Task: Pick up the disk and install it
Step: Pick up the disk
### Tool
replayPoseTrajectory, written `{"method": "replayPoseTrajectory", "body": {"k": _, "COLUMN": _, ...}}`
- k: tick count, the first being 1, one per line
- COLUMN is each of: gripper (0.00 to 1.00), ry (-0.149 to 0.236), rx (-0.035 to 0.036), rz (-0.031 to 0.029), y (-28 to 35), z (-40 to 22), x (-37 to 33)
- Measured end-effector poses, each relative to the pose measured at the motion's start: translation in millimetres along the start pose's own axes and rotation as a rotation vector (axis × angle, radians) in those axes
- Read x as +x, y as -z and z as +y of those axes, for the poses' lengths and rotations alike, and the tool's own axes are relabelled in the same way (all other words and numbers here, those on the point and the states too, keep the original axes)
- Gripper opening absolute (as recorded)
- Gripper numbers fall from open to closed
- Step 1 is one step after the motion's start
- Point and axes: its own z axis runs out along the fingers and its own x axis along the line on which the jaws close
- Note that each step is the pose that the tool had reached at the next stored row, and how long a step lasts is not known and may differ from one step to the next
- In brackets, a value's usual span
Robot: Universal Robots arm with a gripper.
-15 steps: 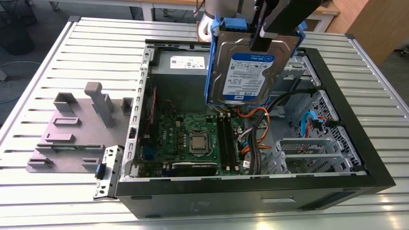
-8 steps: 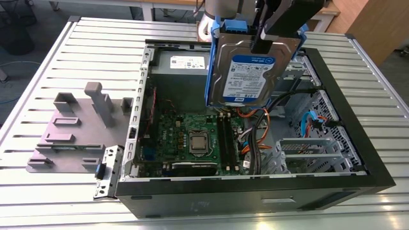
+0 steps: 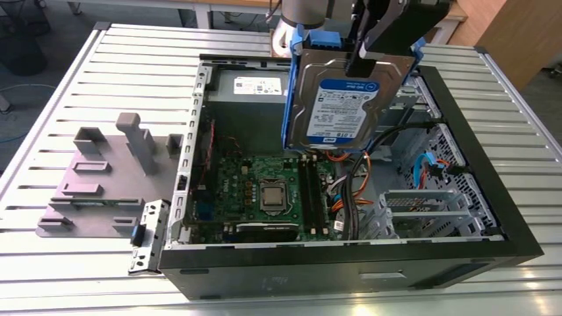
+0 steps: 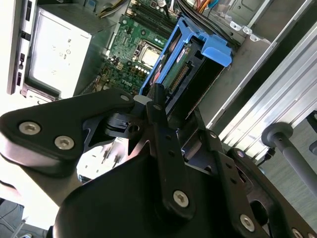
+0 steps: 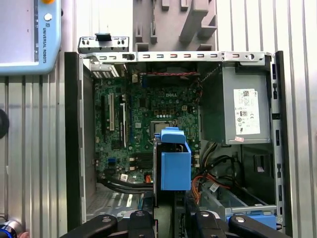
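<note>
Fingers (image 3: 362,56) pinch the disk (image 3: 347,105) by its top edge; I hold it upright, label side toward the exterior view. It hangs over the open computer case (image 3: 351,270), above the motherboard (image 3: 255,178), clear of the counter (image 3: 131,72).

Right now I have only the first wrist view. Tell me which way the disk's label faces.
Observer: In the exterior view, the disk hangs upright, its white-and-blue label facing that camera.
Operator: Confirm the grip.
Observer: The gripper is shut on its upper end, one finger down across the labelled face.
Operator: Report the other face.
Observer: In the second wrist view, a green circuit board and connector show there.
</note>
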Motion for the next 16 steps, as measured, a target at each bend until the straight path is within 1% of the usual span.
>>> {"method": "replayPoseTrajectory", "body": {"k": 16, "gripper": 0.35, "ry": 0.0, "rx": 0.0, "rz": 0.0, "y": 0.6, "z": -0.4, "x": 9.4}}
